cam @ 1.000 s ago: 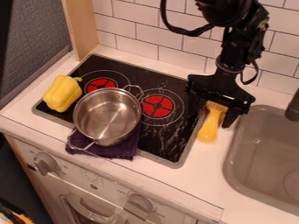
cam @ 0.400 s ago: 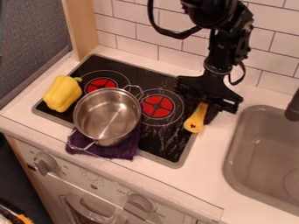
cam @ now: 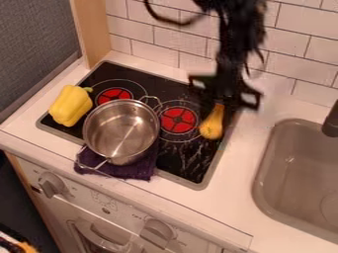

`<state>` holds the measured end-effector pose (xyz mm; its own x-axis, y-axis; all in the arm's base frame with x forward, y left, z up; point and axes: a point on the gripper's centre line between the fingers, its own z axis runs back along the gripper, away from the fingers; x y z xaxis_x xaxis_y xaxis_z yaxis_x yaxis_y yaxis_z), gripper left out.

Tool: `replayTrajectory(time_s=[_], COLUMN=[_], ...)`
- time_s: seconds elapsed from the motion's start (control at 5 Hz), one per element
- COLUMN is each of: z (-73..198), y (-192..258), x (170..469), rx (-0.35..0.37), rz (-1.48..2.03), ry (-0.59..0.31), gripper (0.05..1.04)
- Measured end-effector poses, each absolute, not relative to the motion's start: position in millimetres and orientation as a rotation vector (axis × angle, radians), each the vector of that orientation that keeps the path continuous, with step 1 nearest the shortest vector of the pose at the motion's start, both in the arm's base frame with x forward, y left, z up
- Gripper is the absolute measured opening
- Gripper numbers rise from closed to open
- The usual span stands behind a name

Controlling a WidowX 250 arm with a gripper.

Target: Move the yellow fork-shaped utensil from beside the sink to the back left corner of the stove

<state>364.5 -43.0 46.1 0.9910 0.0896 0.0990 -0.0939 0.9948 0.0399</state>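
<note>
Item: spoon-like utensil (cam: pixel 212 126), yellow-orange, rounded head, narrow upper end; exact type cannot be told. Position: over the right-hand part of the black cooktop (cam: pixel 198 160), head down and slightly tilted. Whether it touches the glass cannot be told.

Gripper (cam: pixel 220 105): at the item's 12 to 1 o'clock, pointing down; blurred, but by its look closed on the narrow upper end.

Handling, as judged: light, fairly stiff, probably plastic or wood; not fragile. Smooth surface, moderately slippery; the rounded head, likely the heavier end, may swing or twist about a high grip. Best hold: across the narrow shank, just above the head, pads flat to its sides. The head itself is a poor place, its curve apt to roll out.

Surroundings, outward from the item, 12 o'clock being the view's top:
– Burner (cam: pixel 179 120), red-centred, near, at 9 o'clock.
– Steel pot (cam: pixel 122 131), two wire handles, uncovered, at 9 o'clock beyond the burner.
– Purple cloth (cam: pixel 135 170), partly under the pot, at 8 o'clock.
– Yellow bell pepper (cam: pixel 70 105), lying beside the pot, between 9 and 10 o'clock, well apart.
– Grey sink (cam: pixel 294 178), set in the white counter (cam: pixel 231 202), between 4 and 5 o'clock.
– Dark faucet (cam: pixel 331 122), at 3 o'clock.
</note>
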Motion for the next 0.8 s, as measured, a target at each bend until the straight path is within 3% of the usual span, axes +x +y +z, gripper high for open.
replayTrajectory(time_s=[0.2, 0.4, 0.8], z=[85, 104, 70], y=[11, 51, 141], x=[380, 389, 378], rx=[0.037, 0.083, 0.064], rz=[0.165, 0.111, 0.021], ry=[-0.173, -0.211, -0.153], gripper=[0.378, 0.378, 0.378])
